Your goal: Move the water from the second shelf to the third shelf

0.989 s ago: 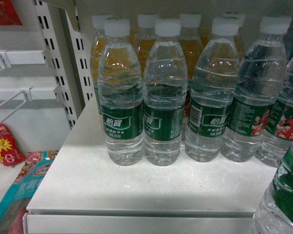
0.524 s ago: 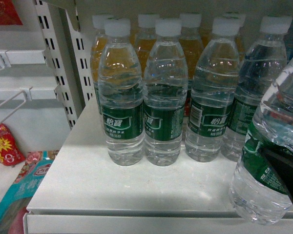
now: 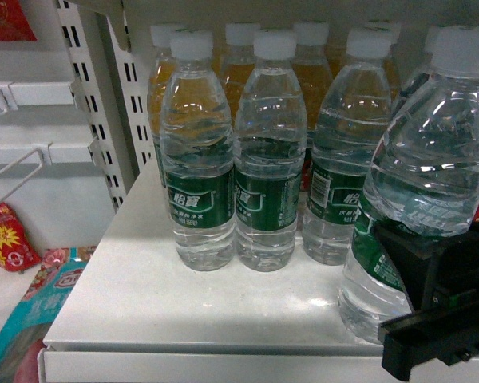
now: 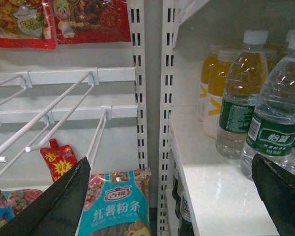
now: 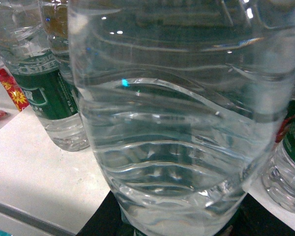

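My right gripper (image 3: 419, 267) is shut on a water bottle (image 3: 435, 152), a clear ribbed one with a white cap and green label. It holds the bottle upright at the front right of the white shelf (image 3: 184, 311). I cannot tell whether the bottle's base touches the shelf. In the right wrist view the held water bottle (image 5: 177, 123) fills the frame, with the right gripper (image 5: 177, 228) dark at its lower sides. My left gripper (image 4: 169, 196) is open and holds nothing, low beside the shelf's left edge.
A row of like water bottles (image 3: 267, 152) stands mid-shelf, with orange-drink bottles (image 3: 313, 76) behind. Slotted uprights (image 4: 152, 98) border the shelf on the left. Wire hooks (image 4: 54, 110) with snack packets (image 4: 120, 206) hang left of them. Dark bottles (image 4: 179, 216) stand below.
The right gripper has carried its water bottle up and to the left, from the lower right corner to the shelf's front right. The gripper itself has come into view.
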`<state>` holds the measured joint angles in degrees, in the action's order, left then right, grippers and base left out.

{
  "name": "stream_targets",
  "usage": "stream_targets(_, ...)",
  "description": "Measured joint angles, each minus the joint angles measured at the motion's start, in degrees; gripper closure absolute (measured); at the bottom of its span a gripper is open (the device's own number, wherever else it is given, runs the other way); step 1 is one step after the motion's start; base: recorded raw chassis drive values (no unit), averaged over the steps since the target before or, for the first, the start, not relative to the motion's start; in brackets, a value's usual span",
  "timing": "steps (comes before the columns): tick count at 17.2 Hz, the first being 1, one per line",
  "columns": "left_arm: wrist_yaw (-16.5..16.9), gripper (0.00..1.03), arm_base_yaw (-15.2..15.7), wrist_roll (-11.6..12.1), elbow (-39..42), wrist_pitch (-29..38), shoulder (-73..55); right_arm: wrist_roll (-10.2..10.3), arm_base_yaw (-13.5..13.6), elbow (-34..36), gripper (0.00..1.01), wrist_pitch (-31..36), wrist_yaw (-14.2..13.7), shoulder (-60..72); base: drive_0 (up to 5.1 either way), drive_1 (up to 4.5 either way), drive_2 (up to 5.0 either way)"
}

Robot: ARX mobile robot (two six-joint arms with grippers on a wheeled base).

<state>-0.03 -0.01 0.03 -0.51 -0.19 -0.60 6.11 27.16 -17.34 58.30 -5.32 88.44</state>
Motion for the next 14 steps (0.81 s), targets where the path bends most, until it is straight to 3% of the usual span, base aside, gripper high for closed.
stream_targets(5, 0.0, 0.05, 0.0, 0.0, 0.0, 0.0, 0.0, 0.74, 2.19, -4.11, 0.65, -1.92, -0.26, 1.97, 0.0, 0.0, 0.0)
stream_targets(14, 0.0, 0.05, 0.0, 0.0, 0.0, 0.02, 0.0, 0.7, 3.61, -9.44, 0.65, -3.37, -1.75, 7.15, 0.0, 0.0, 0.0)
